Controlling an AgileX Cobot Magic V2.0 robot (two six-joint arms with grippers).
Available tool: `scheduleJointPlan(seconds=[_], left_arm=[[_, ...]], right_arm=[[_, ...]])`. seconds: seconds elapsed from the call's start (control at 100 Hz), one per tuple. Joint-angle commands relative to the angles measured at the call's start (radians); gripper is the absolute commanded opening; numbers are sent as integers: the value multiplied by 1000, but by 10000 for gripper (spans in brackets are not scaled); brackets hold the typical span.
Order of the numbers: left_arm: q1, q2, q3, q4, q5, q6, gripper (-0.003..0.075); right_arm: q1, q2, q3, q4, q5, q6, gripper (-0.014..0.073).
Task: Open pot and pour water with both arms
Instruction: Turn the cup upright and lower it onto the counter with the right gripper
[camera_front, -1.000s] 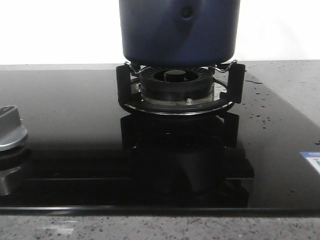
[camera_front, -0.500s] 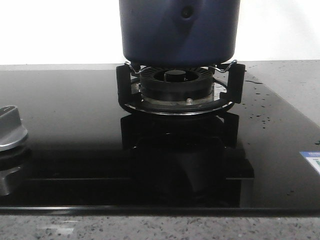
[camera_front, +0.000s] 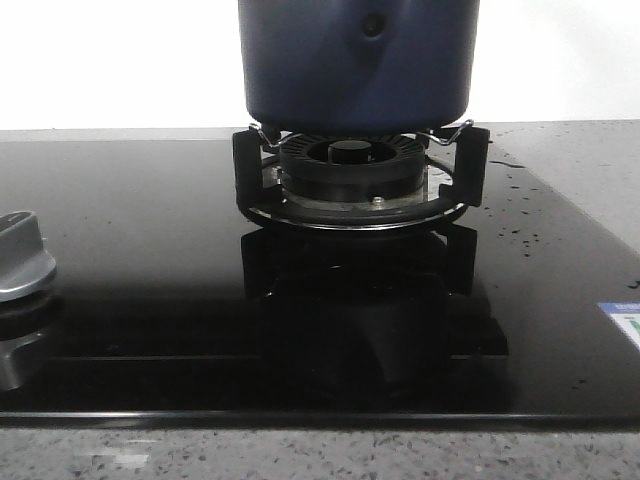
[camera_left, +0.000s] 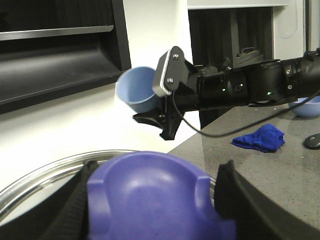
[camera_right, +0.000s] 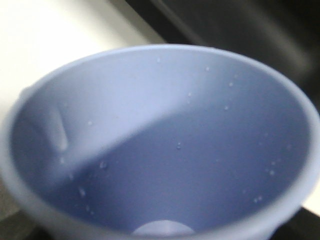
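At 12 o'clock in the front view, the pot (camera_front: 358, 62) sits square on the burner support (camera_front: 360, 180), same spot as a second ago. Nothing moved in that view over the last second, neither pot, support nor hob glass (camera_front: 150, 290), so any motion right now is arm-only and above frame. The pot's top is cropped, so I can't see the mouth from there. My left gripper (camera_left: 152, 210) is clamped either side of the lid knob (camera_left: 150, 180), with the lid (camera_left: 35, 177) hanging under it and away from the pot; I read the opening step as done. My right gripper (camera_left: 167, 122) holds the cup (camera_left: 136, 90) aloft and tipped. The right wrist view shows only beads on the cup wall and no pooled water. A pale blurred patch sits at the base; I can't tell what it is. My judgement is that the pour is finished or nearly so. As for room, the glass is open from 6 to 9 o'clock apart from the control knob (camera_front: 22, 255) at 8 o'clock. The support prongs stick up at the pot's base, so the lid should come back from straight above. The counter edge runs near a blue cloth (camera_left: 260, 138), well clear of both arms. Droplets (camera_front: 515, 215) lie at 3 o'clock on the glass, which is probably slick there.
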Motion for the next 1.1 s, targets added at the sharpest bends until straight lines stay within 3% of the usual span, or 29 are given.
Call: scheduleJointPlan(seconds=[0.0,0.11,0.2,0.37,0.58,0.82,1.09], left_arm=[[3,-6,-30,-73,-25,-11,333],[3,-6,-30,-73,-25,-11,333],[3,0,-30,-73,-25,-11,333],[3,16,-30,-79,-23,-11,333],[3,23,-30,-89,-23,-11,333],[3,31,-30,-89,-21,-11,333],[3,31,-30,-89,-21,-11,333]], right_arm=[[-15,-71,-6,99,125,34,309],[-68,-136,95,113,66,48,309],[-139,-200,211,113,-37,142,309],[-338,-299,461,113,-380,344,309],[-514,-308,685,114,-620,381,309],[-528,-295,775,114,-659,381,311],[-528,-295,776,107,-599,381,314]])
